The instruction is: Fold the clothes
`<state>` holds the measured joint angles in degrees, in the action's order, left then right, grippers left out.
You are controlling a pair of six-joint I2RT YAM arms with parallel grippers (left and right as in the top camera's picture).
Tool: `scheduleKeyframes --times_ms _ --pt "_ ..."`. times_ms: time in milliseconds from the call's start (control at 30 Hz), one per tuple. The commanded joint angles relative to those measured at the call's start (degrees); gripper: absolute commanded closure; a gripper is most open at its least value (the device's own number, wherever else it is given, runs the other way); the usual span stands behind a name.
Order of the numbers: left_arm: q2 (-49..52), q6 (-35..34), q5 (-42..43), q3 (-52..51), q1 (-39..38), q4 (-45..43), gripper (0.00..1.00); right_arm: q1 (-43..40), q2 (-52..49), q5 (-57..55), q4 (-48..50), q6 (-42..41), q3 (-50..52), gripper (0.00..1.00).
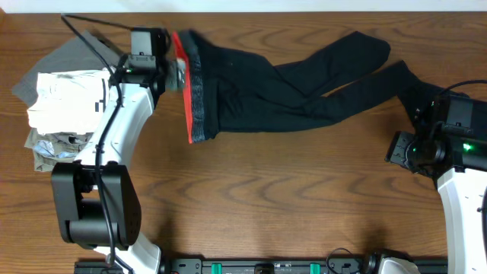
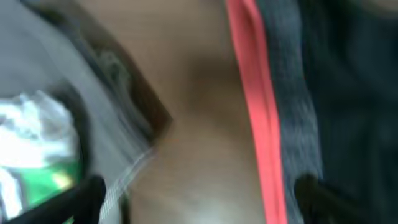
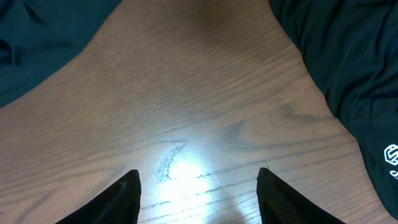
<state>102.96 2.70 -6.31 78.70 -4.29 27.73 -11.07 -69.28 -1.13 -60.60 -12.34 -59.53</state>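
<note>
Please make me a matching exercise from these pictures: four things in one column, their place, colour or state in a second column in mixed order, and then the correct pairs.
Column one
1. long black trousers
2. thin edge of the grey waistband
3. pile of pale folded clothes
4. right gripper

Column two
A. coral red
B. at the left end of the wooden table
C. open above bare wood
D. spread across the far side

Pairs: 1-D, 2-A, 3-B, 4-C
</note>
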Motion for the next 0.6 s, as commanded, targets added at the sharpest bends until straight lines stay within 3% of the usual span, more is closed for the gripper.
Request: scheduleKeyframes --times_ms 0,100,233,567 --pt "-0.8 -3.3 7.1 0.8 -1.5 6.6 0.02 -0.6 0.0 -0.6 0.2 0.8 -0.4 0.42" --pt "-0.8 -3.9 15.2 0.7 -2.7 13.5 0.02 -0.6 0.0 -0.6 0.2 0.8 -0.4 0.42" --pt "-0.7 -4.6 16.2 -0.6 -4.0 17.2 0.02 -0.6 0.0 -0.6 0.2 0.8 -0.4 0.41" --pt "1.2 -6.5 16.2 -8.2 -4.2 14.4 0.02 -0.6 0.0 -0.6 0.1 0.8 -0.4 0.41"
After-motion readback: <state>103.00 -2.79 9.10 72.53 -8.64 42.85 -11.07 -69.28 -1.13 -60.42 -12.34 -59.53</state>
